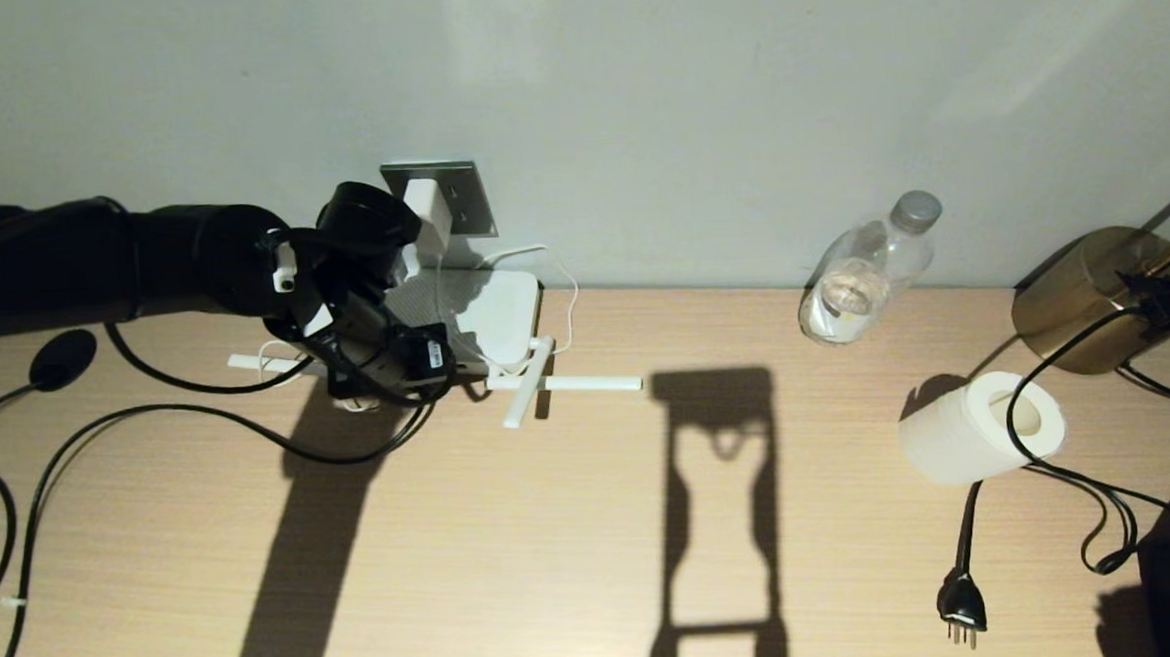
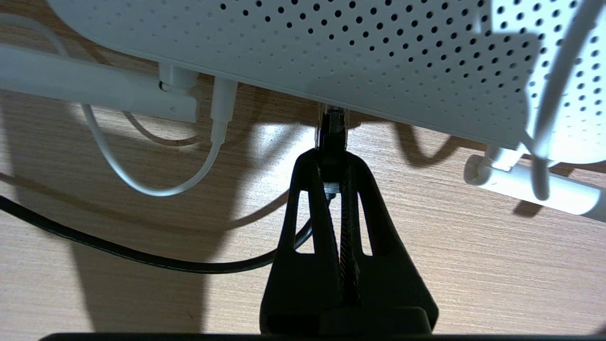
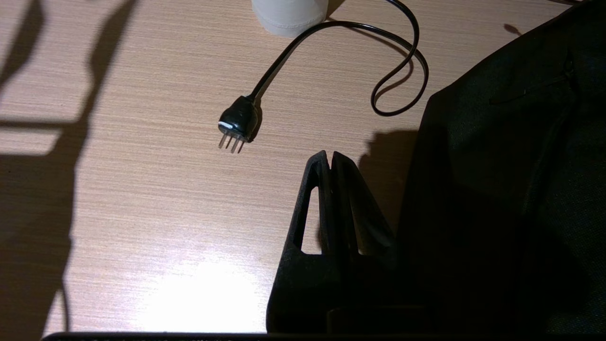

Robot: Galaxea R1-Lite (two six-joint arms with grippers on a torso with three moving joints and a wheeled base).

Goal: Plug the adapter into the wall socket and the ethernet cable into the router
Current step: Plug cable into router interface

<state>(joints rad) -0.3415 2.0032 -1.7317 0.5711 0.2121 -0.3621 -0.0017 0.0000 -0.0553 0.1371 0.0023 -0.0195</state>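
One wooden table (image 1: 577, 549) carries everything, its far edge against the pale wall. On that wall, above the far-left part of the table, sits the wall socket (image 1: 466, 200), and the adapter (image 1: 428, 209) stands plugged into it, its thin white cord looping down to the router (image 1: 489, 318). The router lies flat against the far edge just below the socket, its stick antennas spread out over the wood. The left arm reaches in from the left edge, and the left gripper (image 2: 332, 158) is pressed right up to the router's side, fingers clamped together on the ethernet cable (image 2: 142, 255), whose clear connector sits at the mouth of a port in the perforated casing; whether it is fully seated cannot be told. The black cable trails back over the table toward the left edge. Near the far-right corner stands a brass lamp base (image 1: 1074, 303), with a toilet roll (image 1: 981, 428) and a tilted water bottle (image 1: 868, 274) nearby. The right gripper (image 3: 330, 158) hangs over the near-right part of the table, fingers together and holding nothing, close to a black three-pin plug (image 3: 239, 122).
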